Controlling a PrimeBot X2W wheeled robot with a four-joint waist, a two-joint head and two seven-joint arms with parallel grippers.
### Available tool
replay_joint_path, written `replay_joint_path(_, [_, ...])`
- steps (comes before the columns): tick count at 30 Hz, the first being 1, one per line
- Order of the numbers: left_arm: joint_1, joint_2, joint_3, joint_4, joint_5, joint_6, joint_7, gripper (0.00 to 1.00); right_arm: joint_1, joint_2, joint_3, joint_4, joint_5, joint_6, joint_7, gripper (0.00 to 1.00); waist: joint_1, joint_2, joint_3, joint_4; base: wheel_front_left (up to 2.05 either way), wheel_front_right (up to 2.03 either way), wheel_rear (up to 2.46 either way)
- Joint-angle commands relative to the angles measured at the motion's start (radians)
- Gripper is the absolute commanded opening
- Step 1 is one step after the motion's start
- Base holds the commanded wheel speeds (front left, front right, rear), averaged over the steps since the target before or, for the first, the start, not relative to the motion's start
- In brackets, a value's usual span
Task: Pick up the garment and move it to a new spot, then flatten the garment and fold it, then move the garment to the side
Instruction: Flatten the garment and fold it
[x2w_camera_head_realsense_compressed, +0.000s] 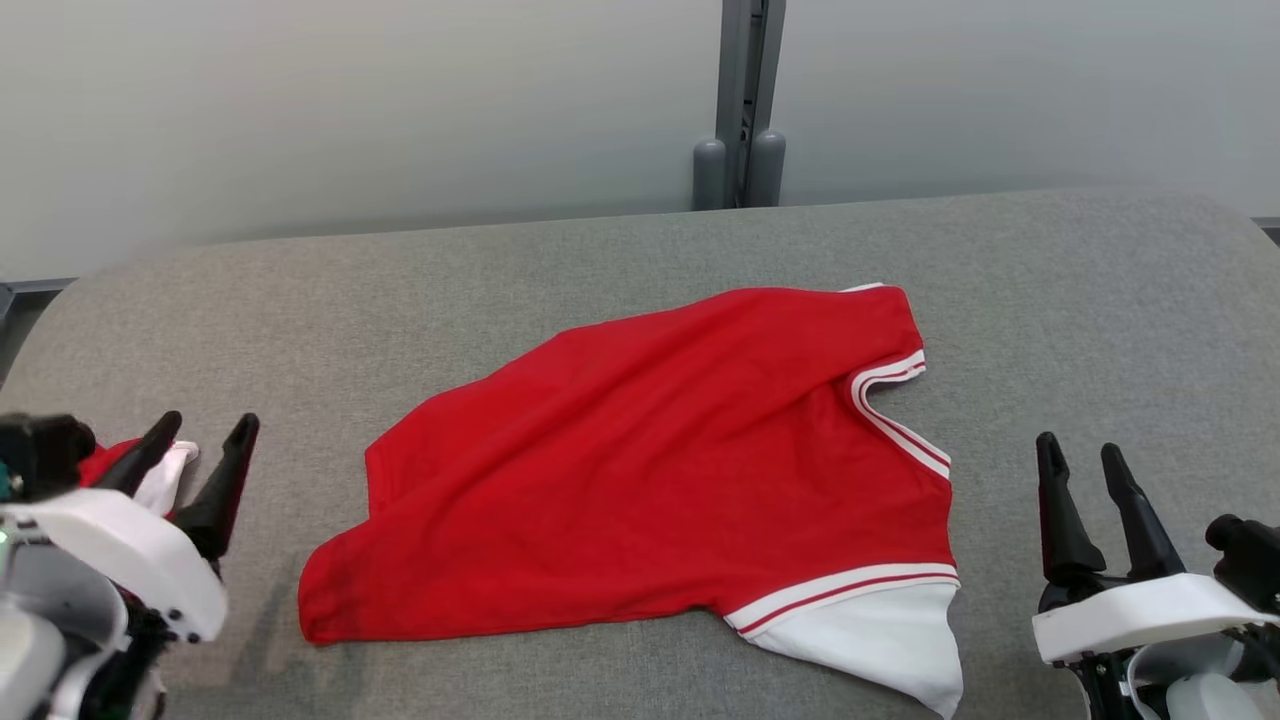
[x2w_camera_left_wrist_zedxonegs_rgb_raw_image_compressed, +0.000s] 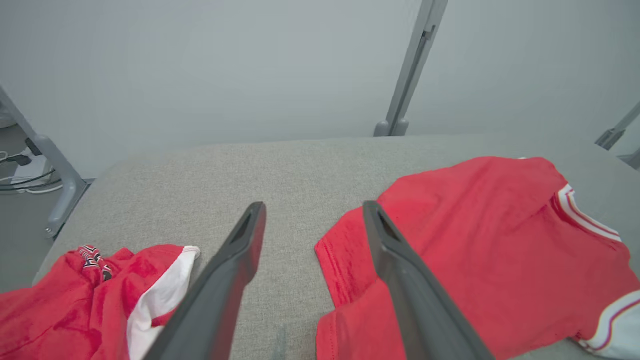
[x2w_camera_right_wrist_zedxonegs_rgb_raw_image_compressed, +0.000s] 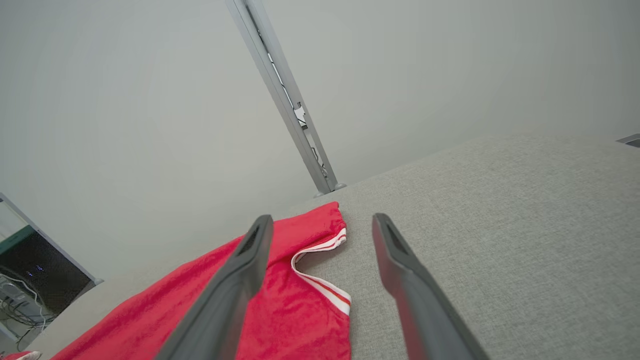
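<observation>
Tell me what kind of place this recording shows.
Probably a lab or test cell, not a home: a grey fabric-covered table, plain partition panels joined by a metal post, and loose cables beside it.

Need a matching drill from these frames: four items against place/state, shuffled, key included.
Items:
1. red shirt
2. second garment
3. right tool
4. grey post

Place or state:
A. upright behind the table
B. spread out mid-table
C. open, empty, lower right of the head view
D. bunched up at the far left

Pairs: 1-B, 2-D, 3-C, 4-A
</observation>
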Motion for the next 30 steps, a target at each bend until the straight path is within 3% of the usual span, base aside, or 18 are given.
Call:
replay_joint_path(1, [0.028, -0.020, 0.019, -0.026, 0.017, 0.033, -0.057, 1.00, 0.011, -0.007, -0.003, -0.015, -0.017, 0.000, -0.015, 1.00, 0.0000, -0.0001, -0.006, 0.005, 0.00, 0.00, 0.00])
replay_joint_path(6, [0.128, -0.078, 0.057, -0.095, 0.085, 0.143, -0.256, 1.00, 0.038, -0.003, -0.020, -0.072, -0.048, 0.000, -0.048, 1.00, 0.0000, -0.0001, -0.018, 0.013, 0.00, 0.00, 0.00])
replay_joint_path(10, [0.187, -0.142, 0.097, -0.115, 0.130, 0.186, -0.317, 1.00, 0.070, 0.003, -0.030, -0.099, -0.076, 0.000, -0.059, 1.00, 0.0000, -0.0001, -0.028, 0.018, 0.00, 0.00, 0.00])
replay_joint_path(15, [0.247, -0.222, 0.161, -0.124, 0.219, 0.204, -0.326, 1.00, 0.108, 0.011, -0.045, -0.117, -0.094, 0.000, -0.063, 1.00, 0.0000, -0.0001, -0.036, 0.023, 0.00, 0.00, 0.00])
replay_joint_path(19, [0.320, -0.310, 0.244, -0.123, 0.311, 0.170, -0.326, 1.00, 0.149, 0.017, -0.056, -0.151, -0.129, 0.000, -0.062, 1.00, 0.0000, -0.0001, -0.042, 0.022, 0.00, 0.00, 0.00])
replay_joint_path(25, [0.398, -0.435, 0.340, -0.080, 0.430, 0.079, -0.326, 1.00, 0.172, 0.017, -0.030, -0.193, -0.204, 0.000, -0.062, 1.00, 0.0000, -0.0001, -0.047, 0.015, 0.00, 0.00, 0.00])
replay_joint_path(30, [0.411, -0.506, 0.394, -0.032, 0.495, 0.006, -0.327, 1.00, 0.164, 0.018, -0.017, -0.204, -0.241, 0.000, -0.062, 1.00, 0.0000, -0.0001, -0.052, 0.014, 0.00, 0.00, 0.00])
